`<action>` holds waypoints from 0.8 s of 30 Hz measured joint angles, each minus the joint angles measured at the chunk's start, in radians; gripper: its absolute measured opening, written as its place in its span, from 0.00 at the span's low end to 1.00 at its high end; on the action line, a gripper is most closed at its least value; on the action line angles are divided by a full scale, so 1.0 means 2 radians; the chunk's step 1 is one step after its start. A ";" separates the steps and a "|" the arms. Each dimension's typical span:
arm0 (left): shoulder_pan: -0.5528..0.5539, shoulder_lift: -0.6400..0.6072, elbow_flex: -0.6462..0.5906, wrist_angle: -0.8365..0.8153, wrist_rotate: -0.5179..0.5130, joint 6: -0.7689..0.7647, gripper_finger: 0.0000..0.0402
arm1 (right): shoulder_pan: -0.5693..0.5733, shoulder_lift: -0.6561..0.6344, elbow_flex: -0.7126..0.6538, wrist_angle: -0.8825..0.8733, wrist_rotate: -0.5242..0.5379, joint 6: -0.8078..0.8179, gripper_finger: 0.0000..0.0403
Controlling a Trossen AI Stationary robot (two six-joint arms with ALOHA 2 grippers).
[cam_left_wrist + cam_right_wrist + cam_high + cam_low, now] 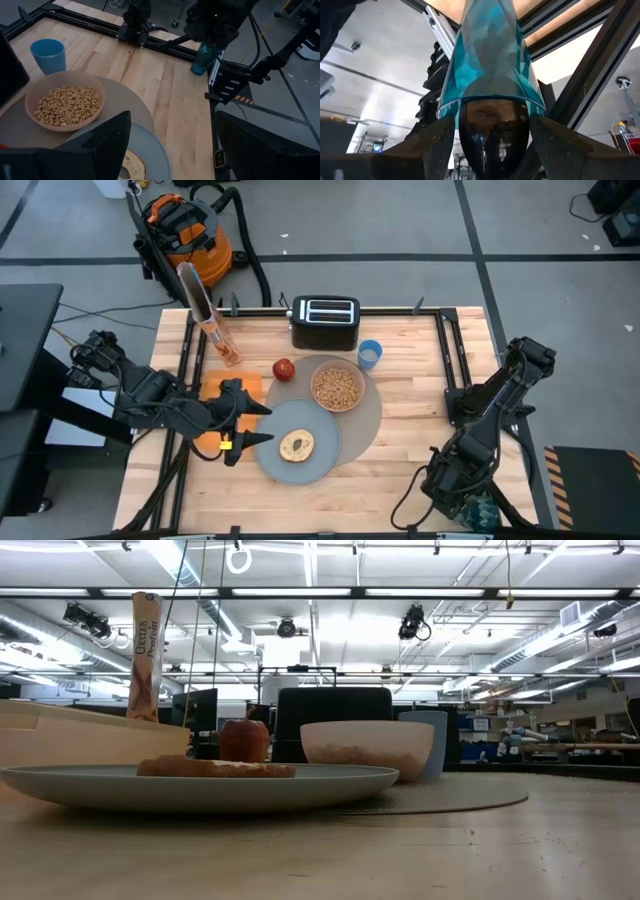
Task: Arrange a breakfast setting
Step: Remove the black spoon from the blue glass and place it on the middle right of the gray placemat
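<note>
- Here, the left gripper hovers high over the wooden surface, at the left edge of the grey-blue plate, with its fingers spread wide and nothing between them
- Under and beside that gripper lies the orange board, partly covered by the arm
- The plate sits on the front left part of the round grey placemat and carries the round toasted bread near its middle
- The pale pink bowl, filled with ring cereal, rests on the placemat behind the plate; the left wrist view shows it just beside the plate's rim
- The red apple stands at the placemat's rear left edge, near the bowl
- The small blue cup stands upright just beyond the placemat, behind the bowl and beside the black toaster
- A tall cereal box stands at the rear left of the surface
- The right gripper is down at the front right corner, off the surface's edge, its fingers still part open around a teal faceted bottle; the right wrist view shows the bottle's dark cap seated between them
</note>
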 joint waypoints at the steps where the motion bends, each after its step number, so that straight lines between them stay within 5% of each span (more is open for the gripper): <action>1: 0.000 0.000 0.000 0.000 0.000 0.000 0.74 | -0.002 0.000 0.000 0.000 -0.005 -0.002 0.65; 24: 0.000 0.000 0.000 0.000 0.000 0.001 0.74 | -0.009 0.020 0.000 0.000 -0.033 -0.027 0.66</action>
